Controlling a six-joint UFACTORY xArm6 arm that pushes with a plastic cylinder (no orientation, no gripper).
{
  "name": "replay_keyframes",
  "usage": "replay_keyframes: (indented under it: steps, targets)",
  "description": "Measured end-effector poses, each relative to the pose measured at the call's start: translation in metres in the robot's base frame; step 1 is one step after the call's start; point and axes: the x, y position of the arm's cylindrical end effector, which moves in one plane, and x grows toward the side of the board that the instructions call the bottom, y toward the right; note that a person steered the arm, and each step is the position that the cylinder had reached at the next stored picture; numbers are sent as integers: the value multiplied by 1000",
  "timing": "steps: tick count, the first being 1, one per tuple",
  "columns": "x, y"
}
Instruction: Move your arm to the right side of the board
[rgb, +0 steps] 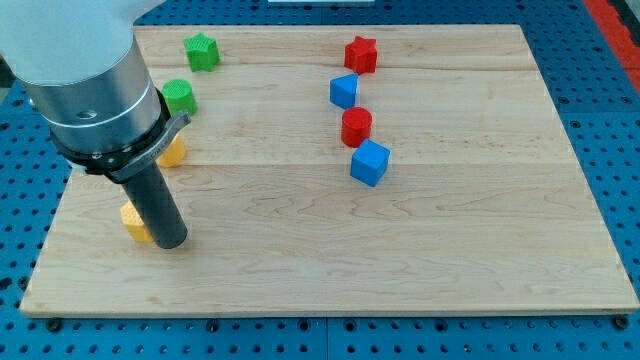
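Pincer: none on this rig, so nothing opens or holds; my tip (170, 243) sits low at the view's left of the table (450, 260), touching a yellow block (133, 220).

Camera view: second yellow block (172, 153) behind the rod, green cylinder (179, 96), green star (201, 51) above. Red star (360, 54), blue block (344, 91), red cylinder (356, 127), blue cube (369, 162) mid-board. Blocks look light, rigid, likely slide easily. No containers. The right side lies well apart.
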Motion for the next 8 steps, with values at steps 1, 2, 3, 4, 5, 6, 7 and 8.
replay_keyframes:
  steps: [1, 2, 3, 4, 5, 6, 7, 8]
  targets:
    - [0, 2]
    - [0, 2]
    - [0, 4]
    - [0, 7]
    - [0, 13]
    - [0, 17]
    - [0, 22]
    - [0, 31]
